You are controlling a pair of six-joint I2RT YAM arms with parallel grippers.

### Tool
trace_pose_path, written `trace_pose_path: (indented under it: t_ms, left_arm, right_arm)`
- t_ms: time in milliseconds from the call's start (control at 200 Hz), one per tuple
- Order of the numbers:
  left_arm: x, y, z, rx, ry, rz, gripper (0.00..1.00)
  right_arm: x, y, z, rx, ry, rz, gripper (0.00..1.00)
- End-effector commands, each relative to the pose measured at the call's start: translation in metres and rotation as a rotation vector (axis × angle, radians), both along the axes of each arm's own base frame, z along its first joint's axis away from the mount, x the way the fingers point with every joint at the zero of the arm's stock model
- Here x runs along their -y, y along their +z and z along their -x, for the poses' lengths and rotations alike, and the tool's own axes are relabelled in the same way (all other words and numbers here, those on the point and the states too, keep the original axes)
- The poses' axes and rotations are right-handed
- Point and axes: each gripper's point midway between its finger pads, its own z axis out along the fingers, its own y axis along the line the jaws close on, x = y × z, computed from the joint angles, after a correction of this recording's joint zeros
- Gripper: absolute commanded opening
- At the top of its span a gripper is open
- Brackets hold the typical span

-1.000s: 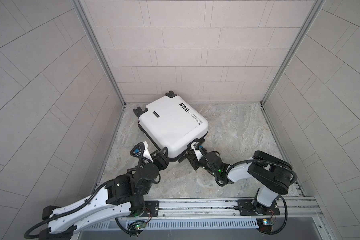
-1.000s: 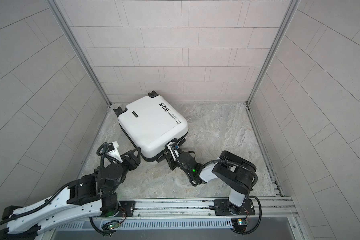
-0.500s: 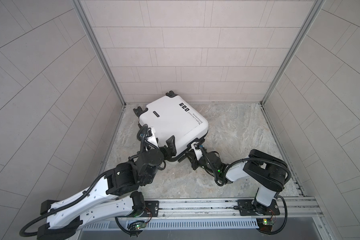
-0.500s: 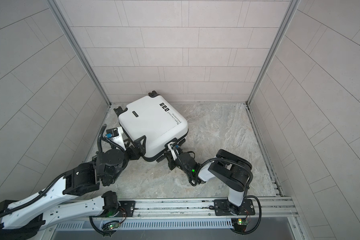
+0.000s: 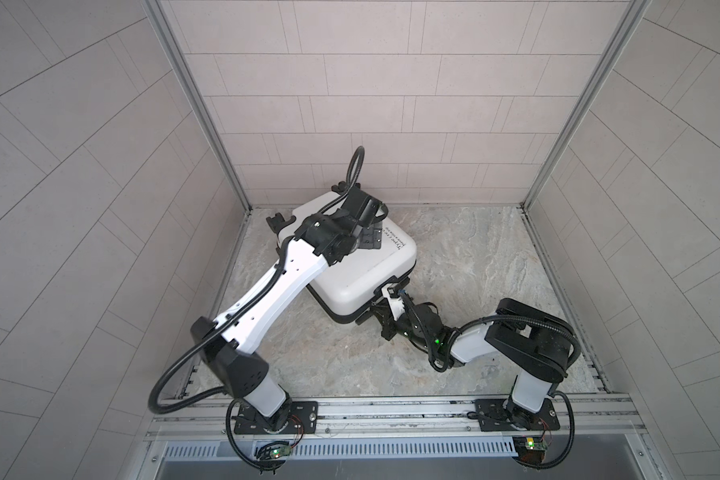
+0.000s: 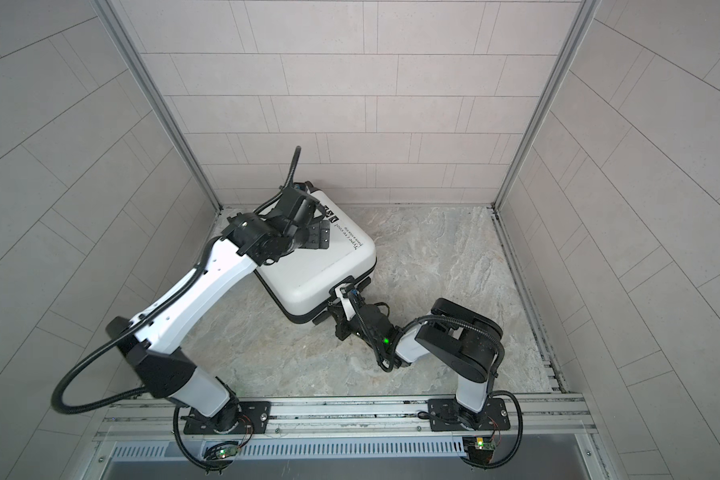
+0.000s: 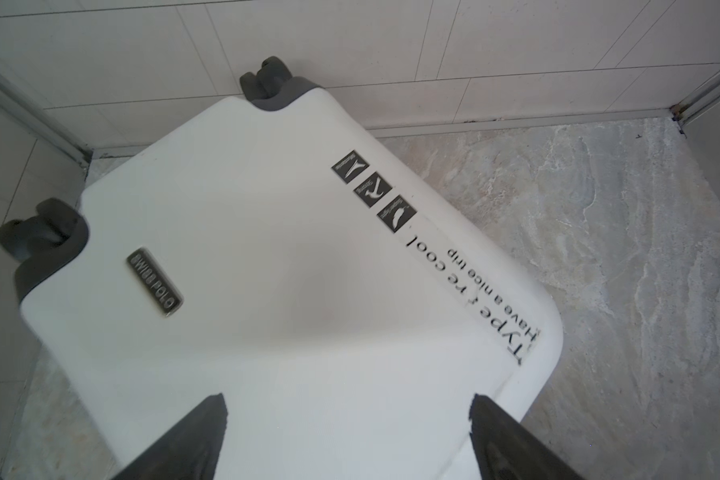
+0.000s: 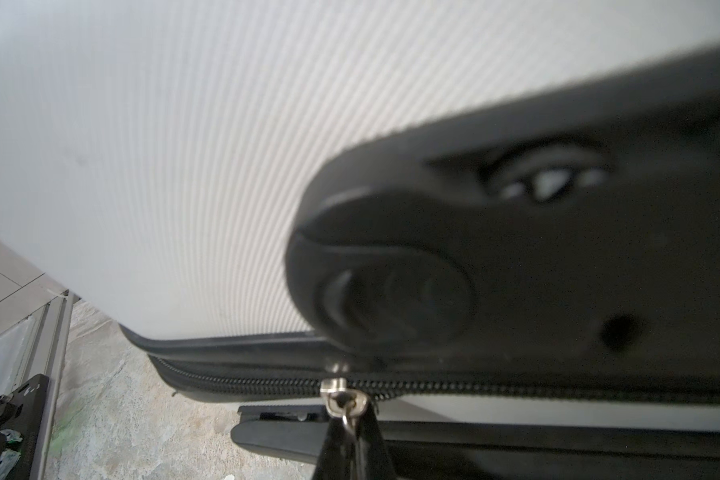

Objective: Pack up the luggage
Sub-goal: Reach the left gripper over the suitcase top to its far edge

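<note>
The right tool (image 8: 351, 430), clamped on the silver zipper pull (image 8: 343, 400) of the small white hard-shell suitcase (image 5: 364, 272) lying flat on the tabletop (image 5: 481, 257), should be drawing straight along the track, the wide-open, empty left tool (image 7: 346, 402) bracing its lid.

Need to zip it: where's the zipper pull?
Right wrist view: the zipper pull sits on the luggage's near-right edge, pinched in the right gripper.
</note>
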Motion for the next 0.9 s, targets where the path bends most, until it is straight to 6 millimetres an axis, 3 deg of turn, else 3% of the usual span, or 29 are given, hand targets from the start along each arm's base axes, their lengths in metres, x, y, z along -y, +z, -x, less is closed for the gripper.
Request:
trace_pose_path:
  t_ms: [0, 175, 410, 540, 761, 896]
  left_arm:
    - [0.01, -0.016, -0.015, -0.07, -0.072, -0.111, 0.99]
    - [0.038, -0.036, -0.059, -0.075, -0.084, -0.161, 1.0]
    - [0.04, -0.086, -0.092, -0.153, -0.076, -0.28, 1.0]
    - [0.036, -0.115, -0.084, -0.253, -0.114, -0.319, 0.99]
    - [0.024, -0.15, -0.054, -0.433, -0.185, -0.412, 0.74]
    - [0.013, -0.161, -0.042, -0.487, -0.184, -0.472, 0.73]
  right_arm:
    - [-0.003, 0.006, -0.009, -0.004, -0.029, -0.041, 0.0]
    - [-0.005, 0.003, -0.008, -0.013, -0.024, -0.045, 0.0]
    - [-0.006, 0.0, -0.009, -0.017, -0.027, -0.048, 0.0]
    - [-0.001, 0.0, -0.014, -0.007, -0.062, -0.045, 0.0]
    - [0.021, 0.008, -0.032, 0.017, -0.192, -0.047, 0.0]
    - [0.044, 0.014, -0.047, 0.021, -0.291, -0.055, 0.0]
